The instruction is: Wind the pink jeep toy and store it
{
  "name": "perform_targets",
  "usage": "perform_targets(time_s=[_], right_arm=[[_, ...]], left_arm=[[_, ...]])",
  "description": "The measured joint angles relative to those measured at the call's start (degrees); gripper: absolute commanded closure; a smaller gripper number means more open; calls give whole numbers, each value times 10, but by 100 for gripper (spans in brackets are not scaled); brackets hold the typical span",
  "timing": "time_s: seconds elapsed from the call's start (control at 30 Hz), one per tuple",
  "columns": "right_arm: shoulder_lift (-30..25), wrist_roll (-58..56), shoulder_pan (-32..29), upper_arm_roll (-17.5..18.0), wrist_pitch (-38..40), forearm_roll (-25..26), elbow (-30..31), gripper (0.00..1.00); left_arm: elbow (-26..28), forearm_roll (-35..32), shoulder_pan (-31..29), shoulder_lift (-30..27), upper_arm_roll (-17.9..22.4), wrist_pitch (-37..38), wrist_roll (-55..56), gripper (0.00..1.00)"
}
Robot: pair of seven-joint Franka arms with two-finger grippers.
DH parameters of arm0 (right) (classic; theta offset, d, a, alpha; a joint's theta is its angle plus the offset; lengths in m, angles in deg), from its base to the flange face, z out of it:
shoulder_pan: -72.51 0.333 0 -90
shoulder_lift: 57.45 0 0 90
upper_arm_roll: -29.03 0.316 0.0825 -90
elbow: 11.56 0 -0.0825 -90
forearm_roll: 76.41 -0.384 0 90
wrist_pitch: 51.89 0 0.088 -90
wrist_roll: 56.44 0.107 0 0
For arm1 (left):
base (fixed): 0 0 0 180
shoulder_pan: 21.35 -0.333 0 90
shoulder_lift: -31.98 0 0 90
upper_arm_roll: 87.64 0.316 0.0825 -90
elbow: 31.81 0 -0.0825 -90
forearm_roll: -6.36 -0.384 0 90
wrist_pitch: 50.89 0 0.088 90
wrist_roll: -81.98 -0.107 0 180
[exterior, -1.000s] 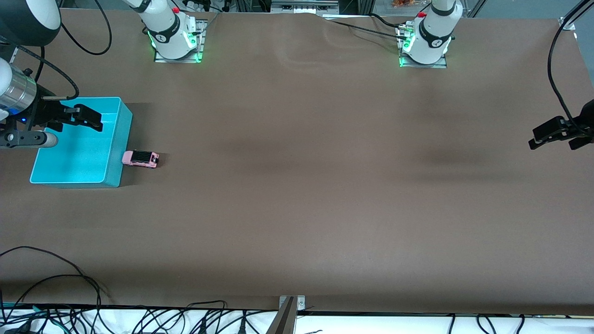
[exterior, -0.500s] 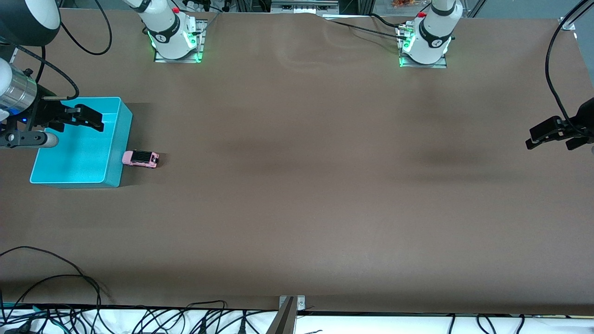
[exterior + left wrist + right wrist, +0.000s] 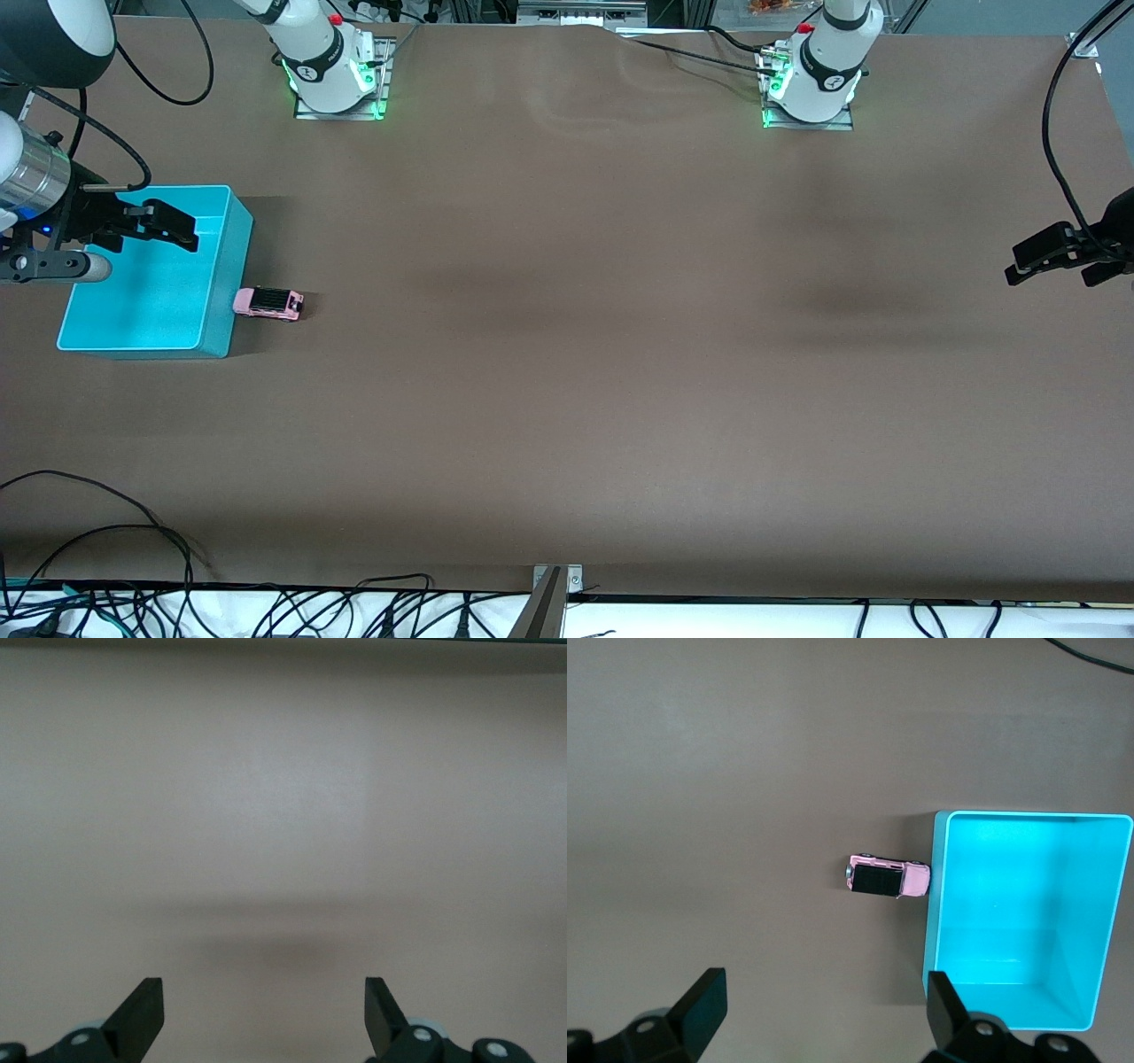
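The open-topped rectangular teal plastic bin [image 3: 219, 292] at the right arm's end of the brown table [image 3: 576, 354] holds nothing. The tiny light-pink jeep toy with a black roof [image 3: 268, 303] sits on the table, touching the bin's outer wall. The right gripper [image 3: 168, 229] hangs over the bin — fingers spread wide, holding nothing. The left gripper [image 3: 1059, 257] waits over the left arm's end of the table — also wide open, grasping nothing.

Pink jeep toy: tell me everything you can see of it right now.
The pink jeep toy is a tiny boxy car with a light pink body, black roof and dark wheels. It stands on its wheels on the brown table, one end against the teal bin outer wall, not inside. No gripper touches it.
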Motion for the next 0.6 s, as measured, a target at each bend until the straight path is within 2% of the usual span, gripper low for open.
perform_targets(time_s=[0.6], right_arm=[[18, 0, 7, 4, -27, -4, 0, 0]], left_arm=[[2, 0, 0, 1, 0, 1, 0, 0]])
